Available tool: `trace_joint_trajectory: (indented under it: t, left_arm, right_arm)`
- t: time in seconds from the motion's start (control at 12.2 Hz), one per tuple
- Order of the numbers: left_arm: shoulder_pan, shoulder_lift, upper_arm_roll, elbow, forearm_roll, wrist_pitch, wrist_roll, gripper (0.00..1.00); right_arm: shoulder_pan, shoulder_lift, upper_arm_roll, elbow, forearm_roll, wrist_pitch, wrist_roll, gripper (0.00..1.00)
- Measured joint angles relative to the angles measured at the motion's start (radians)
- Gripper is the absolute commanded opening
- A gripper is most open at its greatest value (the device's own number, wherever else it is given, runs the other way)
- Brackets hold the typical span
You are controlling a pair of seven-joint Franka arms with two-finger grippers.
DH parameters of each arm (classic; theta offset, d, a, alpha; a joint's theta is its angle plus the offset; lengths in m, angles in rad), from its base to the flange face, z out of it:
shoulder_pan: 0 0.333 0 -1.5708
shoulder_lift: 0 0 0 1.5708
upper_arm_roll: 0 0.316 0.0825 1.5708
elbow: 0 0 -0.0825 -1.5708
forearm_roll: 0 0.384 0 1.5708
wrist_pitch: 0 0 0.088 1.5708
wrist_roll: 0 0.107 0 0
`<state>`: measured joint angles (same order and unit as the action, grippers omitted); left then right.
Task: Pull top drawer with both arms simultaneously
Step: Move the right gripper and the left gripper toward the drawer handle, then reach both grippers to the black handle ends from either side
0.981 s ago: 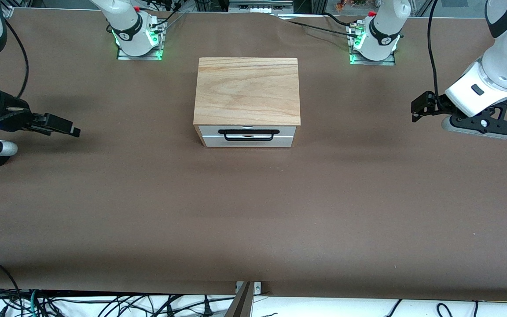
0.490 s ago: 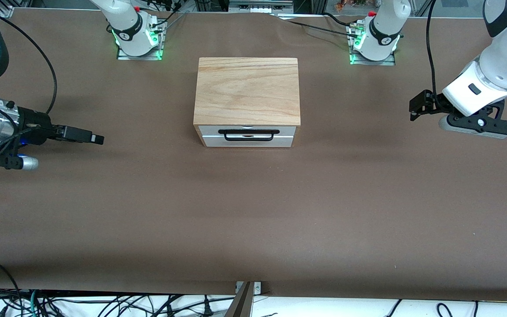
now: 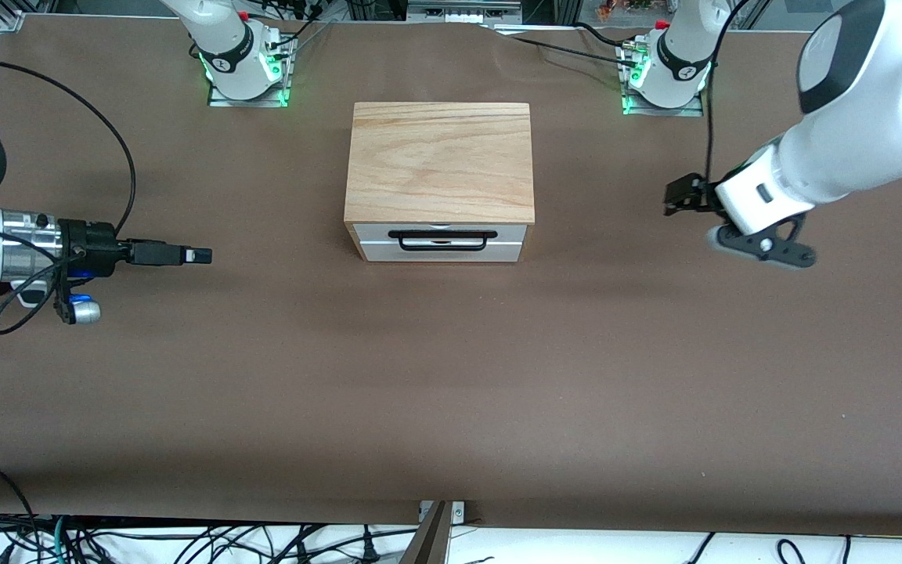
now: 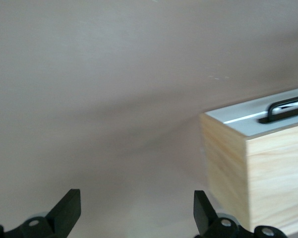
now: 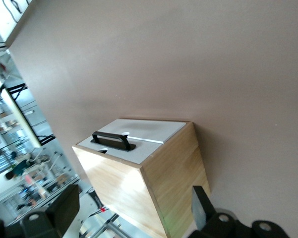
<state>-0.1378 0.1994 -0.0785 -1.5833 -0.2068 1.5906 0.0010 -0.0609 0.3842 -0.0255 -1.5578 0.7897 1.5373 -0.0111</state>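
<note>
A wooden box point(image 3: 440, 160) stands mid-table under a light oak top. Its top drawer point(image 3: 510, 233) has a white front and a thin black wire handle point(image 3: 441, 235), and it is shut. My right gripper point(image 3: 199, 255) is open and empty over the table, off the box toward the right arm's end, pointing at the box. My left gripper point(image 3: 674, 197) is open and empty over the table toward the left arm's end. The left wrist view shows the open gripper point(image 4: 135, 213), the drawer front point(image 4: 248, 116) and handle point(image 4: 287, 106). The right wrist view shows the open gripper point(image 5: 134, 208), the drawer front point(image 5: 149, 131) and handle point(image 5: 114, 140).
The brown table point(image 3: 451, 376) carries only the box. The green-lit arm bases point(image 3: 243, 66) point(image 3: 666, 74) stand at the table's edge farthest from the front camera. Cables lie along the edge nearest that camera.
Both grippers have moved in toward the box from the table's two ends. The right gripper has turned to point slantwise down toward the box. The drawer has not moved.
</note>
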Motion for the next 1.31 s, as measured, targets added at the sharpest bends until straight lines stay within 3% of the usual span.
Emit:
trace_joint_trajectory:
  t: [0.25,0.49,0.82,1.14,1.31]
  left_arm:
    - [-0.001,0.126,0.000,0.074,-0.174,0.004,0.001,1.00]
    - [-0.002,0.239,-0.001,0.093,-0.395,0.070,0.049,1.00]
    - [-0.002,0.448,-0.001,0.094,-0.787,0.121,0.387,1.00]
    - [-0.025,0.552,-0.010,0.091,-0.994,0.121,0.585,1.00]
    - [-0.068,0.557,-0.014,0.039,-1.093,0.167,0.681,0.91]
  right_arm:
    - [-0.023,0.046,-0.001,-0.016,0.151,-0.024,-0.070,1.00]
    - [-0.043,0.136,-0.002,-0.086,0.328,-0.061,-0.316,1.00]
    - [-0.044,0.227,0.003,-0.166,0.480,-0.073,-0.572,0.95]
    - [0.052,0.276,0.013,-0.183,0.604,-0.067,-0.695,0.95]
    - [0.119,0.320,0.013,-0.184,0.670,-0.050,-0.810,0.95]
